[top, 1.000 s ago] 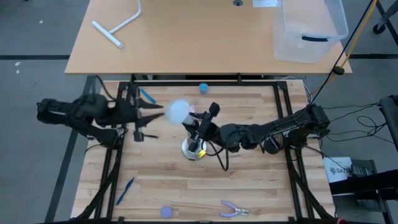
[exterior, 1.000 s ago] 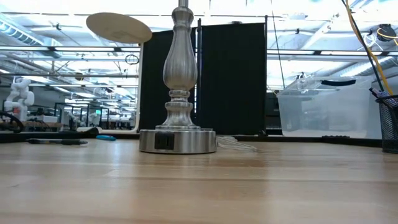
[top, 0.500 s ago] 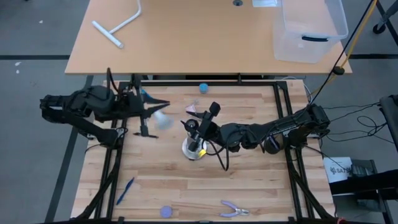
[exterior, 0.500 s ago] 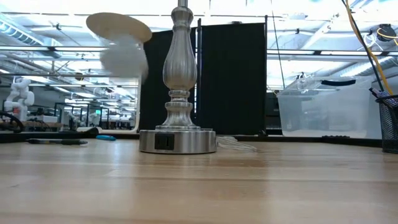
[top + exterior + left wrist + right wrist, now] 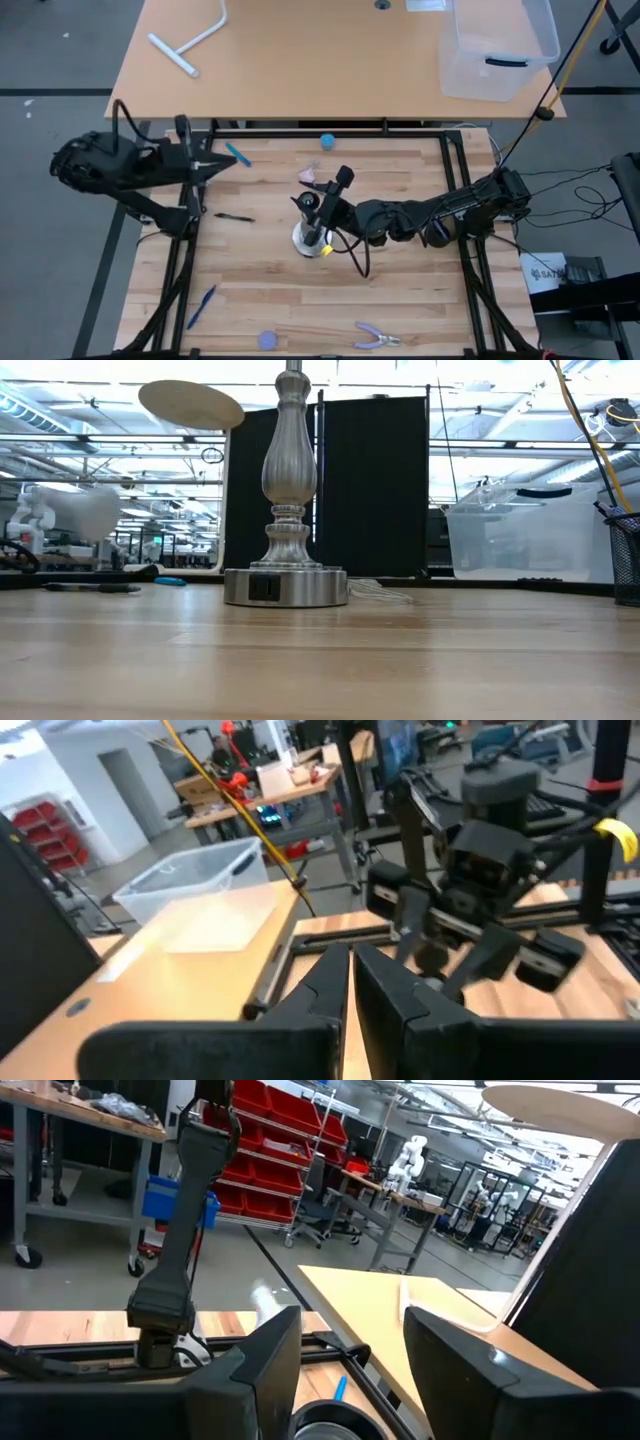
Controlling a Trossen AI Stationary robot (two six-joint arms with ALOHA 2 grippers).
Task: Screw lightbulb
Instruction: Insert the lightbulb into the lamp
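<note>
The lightbulb is a blurred white shape [image 5: 85,510] in the air at the left of the low view, and a white smear [image 5: 264,1304] in the right wrist view. No gripper touches it, and I cannot make it out in the high view. My left gripper [image 5: 222,163] [image 5: 350,982] is shut and empty at the table's far left. The silver lamp stand [image 5: 312,241] [image 5: 287,510] stands upright on its round base mid-table. My right gripper [image 5: 322,200] [image 5: 345,1325] is at its top. My right gripper has a finger on either side of the lamp stand's black socket [image 5: 308,204], whose round rim [image 5: 325,1425] shows low between the fingers [image 5: 270,1360]. It comes level from the table's right. The stand stays upright, its base [image 5: 286,587] on the table.
On the table lie a small blue ball [image 5: 327,141], blue pens [image 5: 237,155] [image 5: 203,303], a black pen [image 5: 232,216], pliers [image 5: 375,335] and a blue cap [image 5: 267,340]. A clear bin [image 5: 497,45] and a white T-tube [image 5: 190,45] sit on the far table.
My left gripper has drawn back toward the table's left edge, risen and shut. The lightbulb, which was at its fingertips beside the lamp's top, has come out of the fingers and has dropped, moving toward the table's left, blurred.
</note>
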